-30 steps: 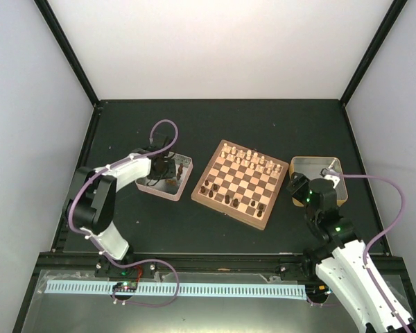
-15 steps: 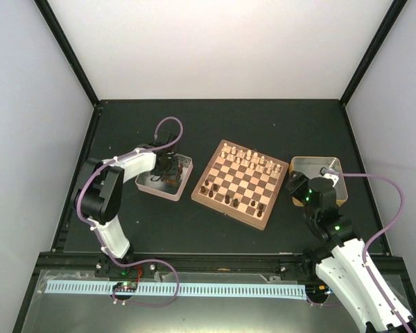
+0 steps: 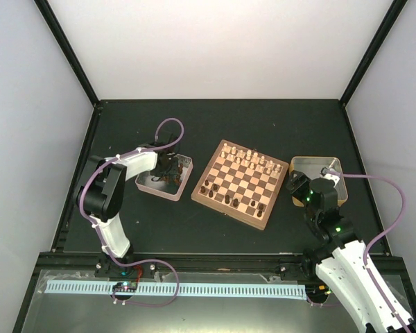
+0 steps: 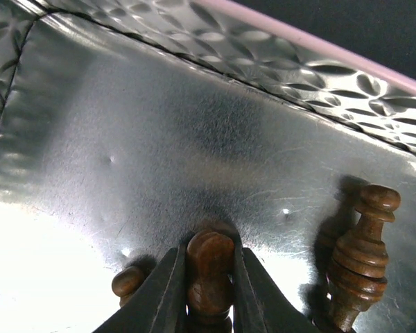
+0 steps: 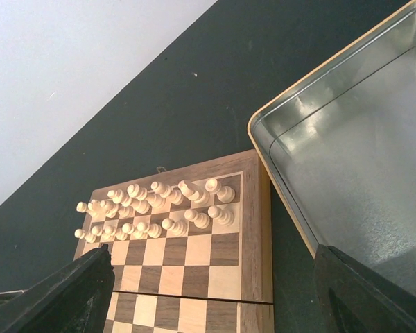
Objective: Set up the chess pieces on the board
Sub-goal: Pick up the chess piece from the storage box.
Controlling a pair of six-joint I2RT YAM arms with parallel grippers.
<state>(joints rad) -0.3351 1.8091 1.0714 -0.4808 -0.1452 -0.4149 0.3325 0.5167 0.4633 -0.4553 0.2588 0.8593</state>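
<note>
**Pinching a dark chessman inside the silver tray**

Pressed against either side of a dark brown chess piece (image 4: 209, 267), the fingers (image 4: 163, 298) of the left gripper (image 4: 209, 255) pinch it just below its round head, low over the floor of the silver tray (image 4: 194, 118). Two more dark chessmen sit close by: a small round-headed one (image 4: 128, 281) beside one finger and a taller turned one (image 4: 364, 246) just off the other.

Seen from above, this tray lies left of the board (image 3: 229, 208), apart from it. Cream-white pieces (image 3: 248, 157) fill the board's far rows, and several dark pieces (image 3: 226, 198) stand along its near edge.

The right gripper (image 5: 215, 253) hangs with its fingers spread wide and holds nothing. It sits between the board's right side and the gold-rimmed tray (image 5: 347, 159).
</note>
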